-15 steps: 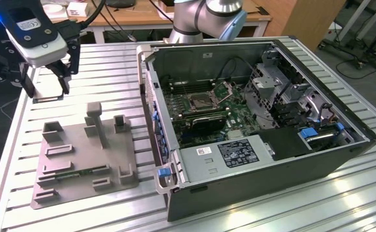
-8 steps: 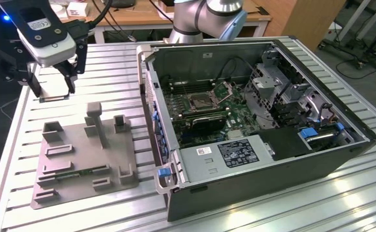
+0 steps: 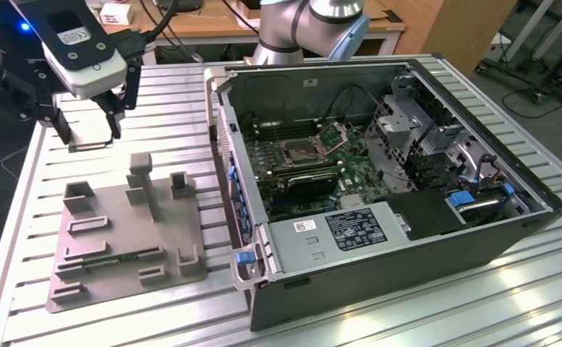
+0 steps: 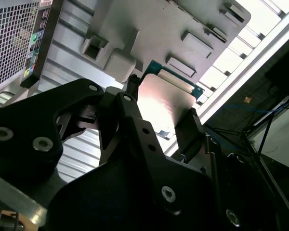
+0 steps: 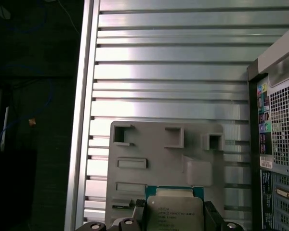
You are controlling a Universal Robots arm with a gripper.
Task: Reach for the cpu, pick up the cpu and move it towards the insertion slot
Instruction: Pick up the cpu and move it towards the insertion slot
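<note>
Cpu (image 3: 90,139) is pinched at two opposite edges by the fingers (image 4: 187,129) of the gripper (image 3: 90,134). The gripper points down over the tabletop (image 3: 165,94) at the exterior view's left, near the grey fixture plate (image 3: 116,231). It is well apart from the insertion slot (image 3: 295,152) inside the open computer case (image 3: 406,238).

There was one robot arm (image 3: 309,29), and it carried one gripper (image 3: 92,136) with two black fingers (image 4: 188,130). I counted one cpu (image 4: 164,103) and one insertion slot (image 3: 295,150). There was one slatted table (image 3: 165,94), one open computer case (image 3: 387,282) and one grey fixture plate (image 3: 116,228). Inside the case there was one black card (image 3: 305,184). The plate had several upright blocks, but their exact number could not be told.
</note>
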